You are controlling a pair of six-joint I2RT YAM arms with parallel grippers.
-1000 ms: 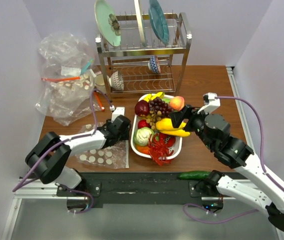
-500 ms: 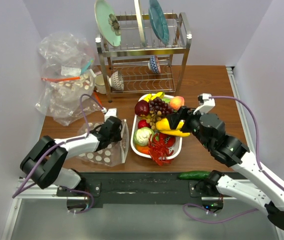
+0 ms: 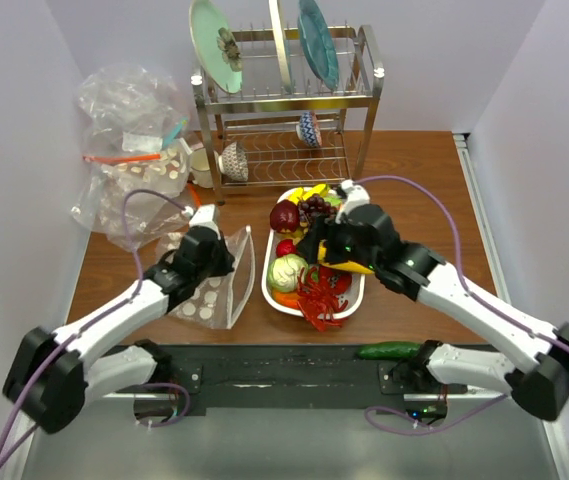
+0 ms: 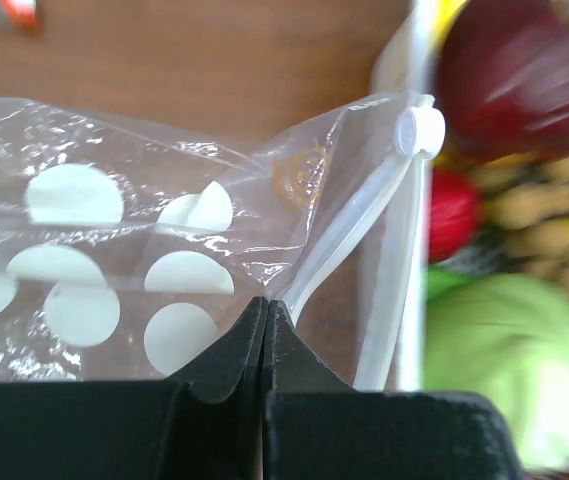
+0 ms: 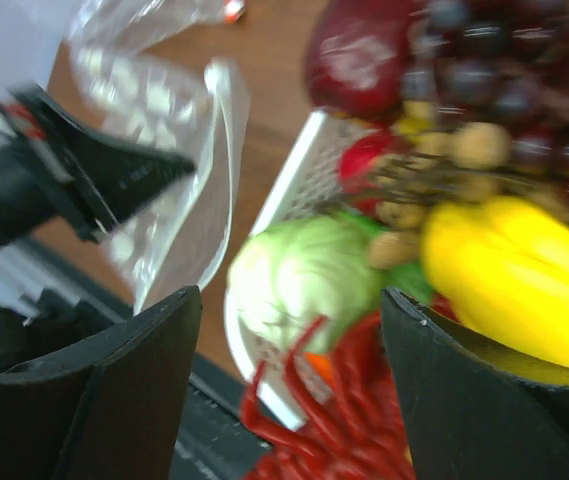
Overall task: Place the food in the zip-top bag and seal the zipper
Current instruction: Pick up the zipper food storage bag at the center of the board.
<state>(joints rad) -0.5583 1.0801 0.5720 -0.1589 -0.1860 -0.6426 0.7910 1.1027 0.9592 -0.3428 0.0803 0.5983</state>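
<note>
Left gripper (image 4: 264,305): jaws are pressing fully together, pinching one lip of the flat clear zip-top bag printed with white polka dots (image 4: 114,230) and holding it up off the brown wooden table (image 3: 414,190). The bag body is trailing to the left of the fingertips. The thin clear ridged zipper (image 4: 344,240) is running up and to the right, away from them. The mouth is gaping toward the white slotted plastic tray (image 3: 269,290) just beside it, unsealed. Right gripper (image 5: 292,300): fingers are spreading wide and gripping nothing, hovering above the tray. The pale green toy cabbage (image 5: 304,270) and the red plastic lobster (image 5: 304,400) are lying below and between the fingers, the dark red toy apple (image 5: 364,45) ahead of them, and the yellow toy bananas (image 5: 504,260) beside the right finger. No food is showing inside the bag. Step in hand, as judged: the bag is still being opened, with the first pick pending. The next move calls for bringing the right gripper to the bag's other lip. The food then needs carrying leftward into the opened mouth.
</note>
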